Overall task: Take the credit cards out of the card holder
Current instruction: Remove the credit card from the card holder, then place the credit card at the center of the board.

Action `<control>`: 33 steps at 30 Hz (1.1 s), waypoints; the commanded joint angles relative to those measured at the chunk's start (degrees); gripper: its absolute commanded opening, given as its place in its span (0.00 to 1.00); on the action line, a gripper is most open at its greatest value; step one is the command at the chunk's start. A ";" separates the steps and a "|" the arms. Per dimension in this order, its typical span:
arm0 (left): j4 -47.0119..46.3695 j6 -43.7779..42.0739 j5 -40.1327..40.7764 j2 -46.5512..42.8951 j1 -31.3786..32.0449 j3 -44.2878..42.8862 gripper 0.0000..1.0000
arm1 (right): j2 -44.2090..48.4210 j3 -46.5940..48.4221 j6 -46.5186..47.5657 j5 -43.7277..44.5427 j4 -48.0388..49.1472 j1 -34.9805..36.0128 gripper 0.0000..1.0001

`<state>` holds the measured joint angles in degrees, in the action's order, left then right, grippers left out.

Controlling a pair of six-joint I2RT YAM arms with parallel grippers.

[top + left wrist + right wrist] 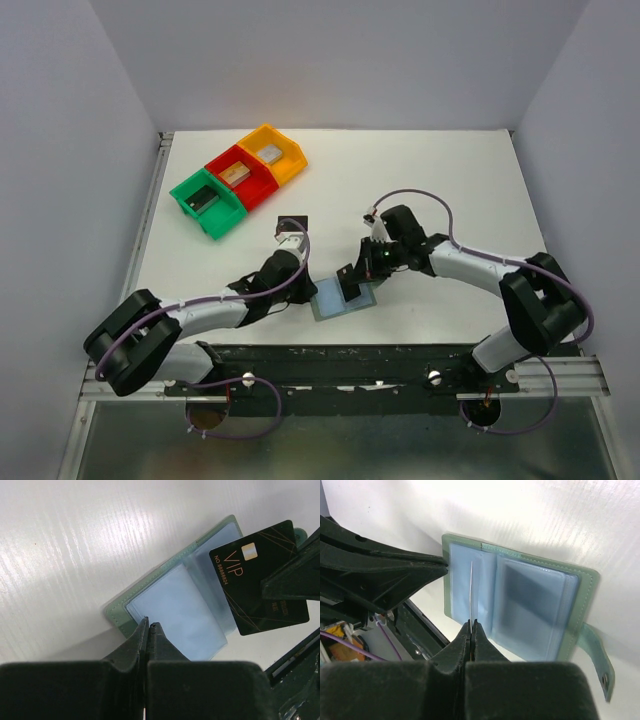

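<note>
The card holder (335, 300) lies open near the table's front edge, showing pale blue sleeves (185, 605) inside a grey-green cover (582, 595). My right gripper (471, 624) is shut on a black credit card (260, 580) marked VIP. It holds the card over the holder's right panel, and the right wrist view shows it edge-on as a thin line (471, 587). My left gripper (148, 625) is shut with nothing between its fingers, its tips resting on the holder's left edge. Another black card (293, 223) lies on the table behind the left wrist.
Green (208, 203), red (240, 176) and yellow (273, 153) bins with a black, a tan and a grey item stand in a row at the back left. The dark mounting rail (340, 365) runs just in front of the holder. The two grippers are close together over the holder.
</note>
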<state>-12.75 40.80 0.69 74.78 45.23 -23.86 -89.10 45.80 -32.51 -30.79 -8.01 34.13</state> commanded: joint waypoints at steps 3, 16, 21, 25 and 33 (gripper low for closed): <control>0.27 -1.33 1.33 -5.86 0.12 -0.75 0.00 | 7.17 5.34 5.17 6.17 -9.90 -0.03 0.00; 12.66 -7.39 -0.58 -30.03 -1.98 -8.92 0.82 | 16.24 14.49 19.67 -5.32 -22.31 1.64 0.00; 15.13 -9.15 -19.64 -38.03 -6.99 -8.67 0.81 | 17.03 15.11 26.43 -17.01 -23.19 6.11 0.00; 13.72 -9.68 -31.25 -42.70 -7.97 -8.49 0.80 | 17.29 14.32 27.59 -26.14 -21.26 8.84 0.00; 5.56 -6.96 -46.56 -39.63 -8.50 -6.73 0.74 | 17.03 16.33 27.50 -30.30 -21.69 10.60 0.00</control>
<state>-2.22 32.42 -34.20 32.97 37.08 -32.25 -72.97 59.64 -6.79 -57.01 -28.49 43.92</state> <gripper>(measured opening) 0.768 0.012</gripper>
